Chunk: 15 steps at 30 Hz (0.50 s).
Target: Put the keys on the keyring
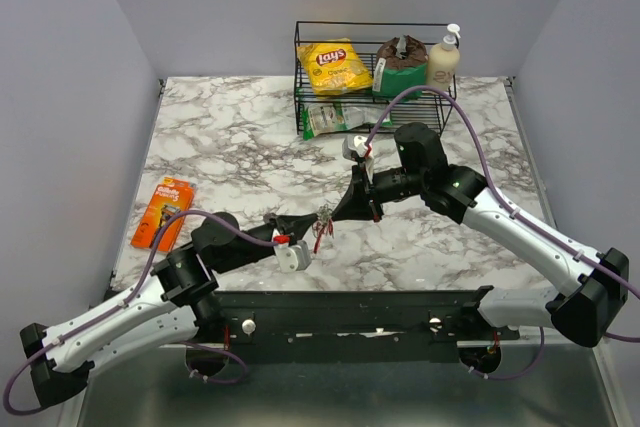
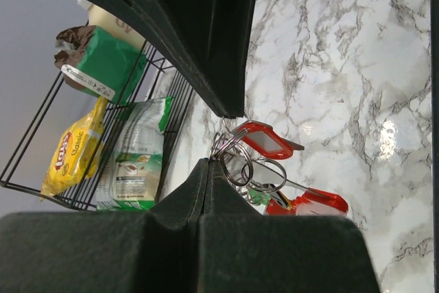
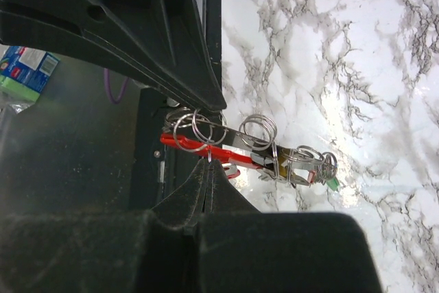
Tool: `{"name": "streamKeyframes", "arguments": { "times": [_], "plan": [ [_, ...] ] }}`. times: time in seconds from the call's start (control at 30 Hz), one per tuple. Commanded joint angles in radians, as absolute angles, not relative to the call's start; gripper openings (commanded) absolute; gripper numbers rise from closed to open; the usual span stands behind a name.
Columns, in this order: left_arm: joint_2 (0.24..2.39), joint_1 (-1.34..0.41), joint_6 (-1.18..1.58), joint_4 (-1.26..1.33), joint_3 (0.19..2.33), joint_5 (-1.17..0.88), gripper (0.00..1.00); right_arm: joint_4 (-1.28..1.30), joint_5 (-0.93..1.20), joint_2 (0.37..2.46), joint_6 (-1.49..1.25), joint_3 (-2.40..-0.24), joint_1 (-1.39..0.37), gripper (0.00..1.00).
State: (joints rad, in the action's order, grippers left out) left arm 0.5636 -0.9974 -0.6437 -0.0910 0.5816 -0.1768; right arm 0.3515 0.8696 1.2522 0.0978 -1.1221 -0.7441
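Note:
The key bunch (image 1: pixel 323 225) hangs well above the marble between my two grippers. In the left wrist view, my left gripper (image 2: pixel 208 163) is shut, pinching a thin metal ring (image 2: pixel 218 147) of the bunch. Interlinked rings (image 2: pixel 241 167), a red-tagged key (image 2: pixel 266 141), a second red tag (image 2: pixel 312 202) and a green tag (image 2: pixel 258 197) hang beside it. In the right wrist view, my right gripper (image 3: pixel 209 163) is shut on another small ring under a red tag (image 3: pixel 214 147). Rings (image 3: pixel 193 128) and a flat silvery piece (image 3: pixel 236 138) run out to a green tag (image 3: pixel 333 183). The two fingertips nearly meet.
An orange razor pack (image 1: pixel 163 212) lies at the table's left edge. A black wire rack (image 1: pixel 375 97) at the back holds a yellow chips bag (image 1: pixel 333 67), a green packet (image 1: pixel 398 72) and a bottle (image 1: pixel 443 59). A green-white pouch (image 1: pixel 335 119) lies under it.

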Motion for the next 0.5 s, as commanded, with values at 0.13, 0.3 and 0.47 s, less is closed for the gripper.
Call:
{"name": "streamKeyframes", "arguments": {
  "times": [0.13, 0.3, 0.47],
  "plan": [
    [0.597, -1.003, -0.658, -0.015, 0.591, -0.215, 0.0, 0.376, 0.884, 1.25, 0.098, -1.146, -0.742, 0.0],
    [0.591, -1.003, -0.654, -0.017, 0.592, -0.229, 0.0, 0.379, 0.873, 1.253, 0.098, -1.146, -0.742, 0.01],
    [0.575, -1.005, -0.649, -0.023, 0.595, -0.244, 0.0, 0.379, 0.851, 1.258, 0.098, -1.144, -0.742, 0.0]
  ]
}}
